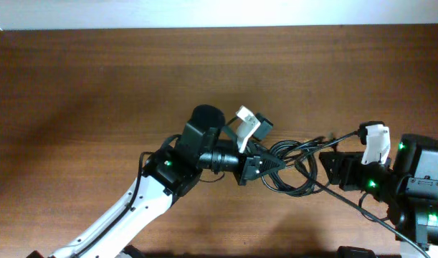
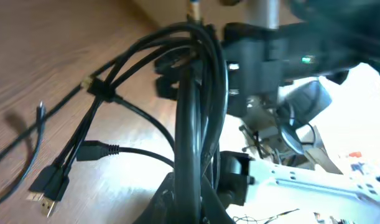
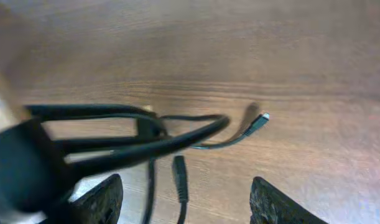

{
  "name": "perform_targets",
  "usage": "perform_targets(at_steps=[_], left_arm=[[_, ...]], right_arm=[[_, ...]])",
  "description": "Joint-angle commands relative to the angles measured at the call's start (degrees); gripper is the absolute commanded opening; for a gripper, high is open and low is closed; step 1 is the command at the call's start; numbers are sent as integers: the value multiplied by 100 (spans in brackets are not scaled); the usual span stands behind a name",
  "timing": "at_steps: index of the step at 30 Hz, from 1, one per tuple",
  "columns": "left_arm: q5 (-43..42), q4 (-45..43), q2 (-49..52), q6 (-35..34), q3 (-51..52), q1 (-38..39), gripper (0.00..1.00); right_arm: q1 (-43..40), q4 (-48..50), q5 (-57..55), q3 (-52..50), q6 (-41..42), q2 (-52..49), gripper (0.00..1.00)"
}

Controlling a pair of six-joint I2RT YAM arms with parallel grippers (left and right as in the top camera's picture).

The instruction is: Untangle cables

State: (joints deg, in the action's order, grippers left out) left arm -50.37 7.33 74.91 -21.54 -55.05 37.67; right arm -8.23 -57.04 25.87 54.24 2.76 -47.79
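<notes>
I take the tangle as my reference: thin black flexible cables (image 1: 294, 170), looped over one another into a knot of coils held up above the brown wooden table (image 1: 97, 93). In none of my views can I separate one cord from the other inside the coils.

The left gripper (image 1: 267, 163), black, at the end of the white-shelled left arm (image 1: 132, 208), sits at the tangle's left edge and touches it. On its wrist camera the jaws are pressed together, with a thick bunch of strands rising out of the pinch, so I read it as clamped on the cables. Past the pinch the strands fan out. Several drop toward the wood on the far side of the tangle, gathered at one spot by a small dark knot or clip (image 2: 97, 88); I cannot tell which. They end in two flat gold-tipped plugs (image 2: 43, 198) side by side, with a stubby black plug (image 2: 93, 150) near them.

The right gripper (image 3: 186, 193) stands just off the tangle's right edge. Its jaws are partly open and hold nothing. Between the fingers I see only bare wood and one black plug end (image 3: 179, 171). A loop of the tangle reaches across that view ahead of the fingers. From the loop a thin loose end curls away, finishing in a small silver-tipped connector (image 3: 259, 119) with its shadow just beside it.
</notes>
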Motion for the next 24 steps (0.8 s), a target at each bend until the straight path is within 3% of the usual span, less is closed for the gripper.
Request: perform_targets(at_steps=[1, 6, 13, 20, 24], left_arm=[[-894, -367, -79, 190, -50, -308, 0], [-1137, -367, -540, 190, -52, -990, 0], [-1137, -345, -1119, 208, -50, -1351, 0], [-1040, 918, -1119, 1506, -50, -1344, 0], [-496, 1360, -1119, 1652, -50, -1344, 0]], right_arm=[[-4, -144, -516, 42, 225, 42, 64], [-4, -258, -560, 42, 223, 42, 64], [-4, -271, -553, 42, 223, 44, 64], [-4, 402, 802, 118, 249, 66, 64], [-4, 407, 890, 448, 374, 66, 64]])
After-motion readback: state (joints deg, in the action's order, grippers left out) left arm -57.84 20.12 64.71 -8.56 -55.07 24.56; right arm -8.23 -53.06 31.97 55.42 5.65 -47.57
